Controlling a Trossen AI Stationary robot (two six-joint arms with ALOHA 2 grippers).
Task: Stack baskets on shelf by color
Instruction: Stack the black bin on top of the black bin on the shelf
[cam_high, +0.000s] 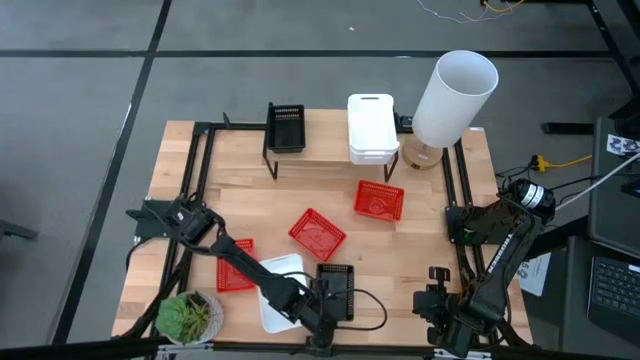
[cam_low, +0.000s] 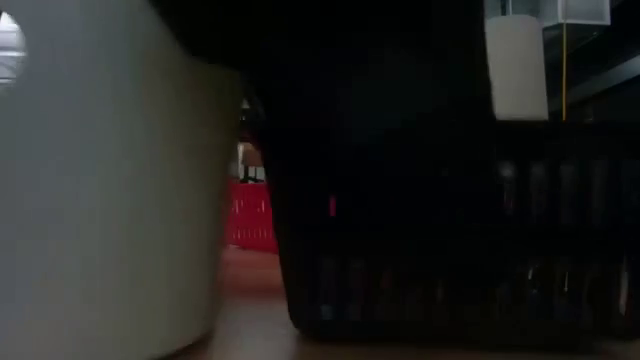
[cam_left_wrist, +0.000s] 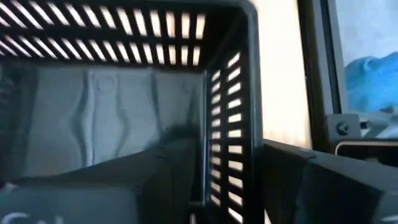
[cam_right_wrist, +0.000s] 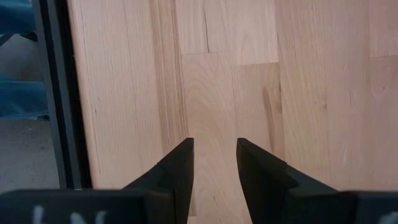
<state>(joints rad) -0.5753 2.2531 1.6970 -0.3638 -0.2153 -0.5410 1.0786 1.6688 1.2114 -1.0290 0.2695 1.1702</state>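
Note:
A black mesh basket sits near the table's near edge, beside a white basket. My left gripper is at this black basket and closing on its wall. In the low view the black basket fills the frame, with the white basket beside it. Three red baskets lie on the tabletop. On the shelf stand another black basket and stacked white baskets. My right gripper hangs open over bare wood near the table's right near corner. My left gripper has one finger inside the black basket and the other finger outside, with a slotted side wall between them. The fingers come from above and from the table's left side. Whether the basket's bottom is off the table, I cannot tell.
A tall white cylinder stands at the shelf's right end. A green potted plant sits at the near left corner. A black metal frame runs along the table's sides. Bare wood lies between the red baskets and the right arm.

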